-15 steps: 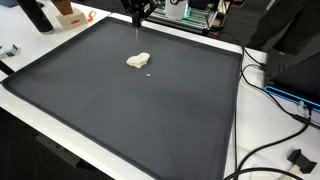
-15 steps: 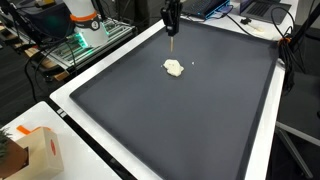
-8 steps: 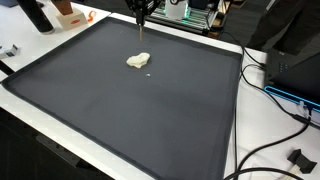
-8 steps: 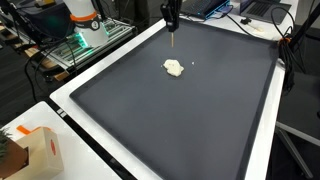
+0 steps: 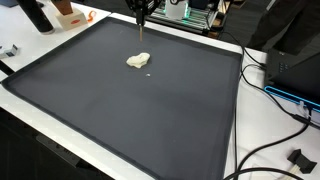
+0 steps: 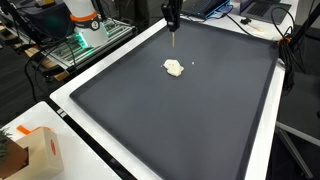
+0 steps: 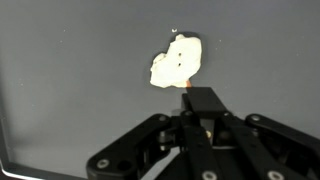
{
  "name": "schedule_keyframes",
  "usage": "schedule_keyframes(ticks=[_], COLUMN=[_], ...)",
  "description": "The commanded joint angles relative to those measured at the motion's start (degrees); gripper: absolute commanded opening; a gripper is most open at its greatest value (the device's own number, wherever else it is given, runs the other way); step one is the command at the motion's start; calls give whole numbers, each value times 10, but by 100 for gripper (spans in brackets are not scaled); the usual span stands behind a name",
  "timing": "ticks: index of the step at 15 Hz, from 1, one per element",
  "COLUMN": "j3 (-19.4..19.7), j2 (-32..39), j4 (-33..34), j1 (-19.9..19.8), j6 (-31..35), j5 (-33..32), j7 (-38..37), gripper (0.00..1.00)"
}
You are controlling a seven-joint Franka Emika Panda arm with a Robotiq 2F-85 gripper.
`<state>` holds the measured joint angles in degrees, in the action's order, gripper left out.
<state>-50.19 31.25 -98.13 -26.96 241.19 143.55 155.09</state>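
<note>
My gripper (image 5: 141, 10) hangs at the far edge of a large black mat (image 5: 150, 120), and it also shows in an exterior view (image 6: 172, 16). It is shut on a thin stick (image 6: 175, 40) that points down, its orange tip (image 7: 186, 90) just showing past the closed fingers (image 7: 200, 105) in the wrist view. A pale, cream-coloured lump (image 5: 138, 61) lies on the mat a short way in front of the stick and below its tip, apart from it. The lump shows in both exterior views (image 6: 174, 68) and in the wrist view (image 7: 176, 62). A tiny white crumb (image 5: 150, 73) lies beside the lump.
The mat lies on a white table (image 6: 70, 95). Cables (image 5: 275, 110) run along one side. A small box (image 6: 35, 150) stands at a table corner. An orange and white object (image 6: 82, 18) and lab equipment (image 5: 195, 14) stand behind the mat.
The gripper with the stick has shifted slightly up and towards the far edge of the mat. The lump has not moved.
</note>
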Motion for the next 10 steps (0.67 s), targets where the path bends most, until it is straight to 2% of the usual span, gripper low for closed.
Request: schedule_keyframes(ticks=[1, 3, 4, 6, 10], j3=[-23, -135, -152, -221, -288], j2=[20, 73, 88, 145, 236], j4=[7, -9, -7, -11, -18], j1=[-22, -87, -99, -138, -179], j6=[-1, 3, 3, 14, 29], j5=[9, -41, -40, -75, -133], j7=[35, 8, 22, 14, 18], gripper=[3, 3, 3, 3, 3])
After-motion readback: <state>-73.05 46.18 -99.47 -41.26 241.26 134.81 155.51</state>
